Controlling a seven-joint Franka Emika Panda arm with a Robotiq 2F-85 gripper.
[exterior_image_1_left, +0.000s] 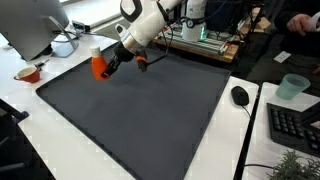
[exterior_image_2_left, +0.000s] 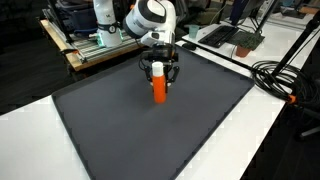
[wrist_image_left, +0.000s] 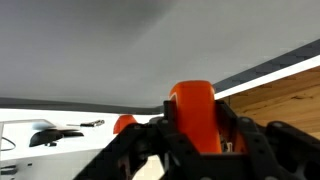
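The orange cylinder (exterior_image_2_left: 158, 91) is held at a tilt over the far part of the dark mat (exterior_image_2_left: 205, 110), with the fingers (wrist_image_left: 250, 150) clamped on its upper half. We judge that a firm grip matters here, since the cylinder is held in the air. Its base is clear of the mat on the tabletop (exterior_image_2_left: 30, 125) — the exterior views show this.

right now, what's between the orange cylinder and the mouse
Only bare mat runs from the orange cylinder to the mat's edge beside the mouse. This shows in an exterior view.
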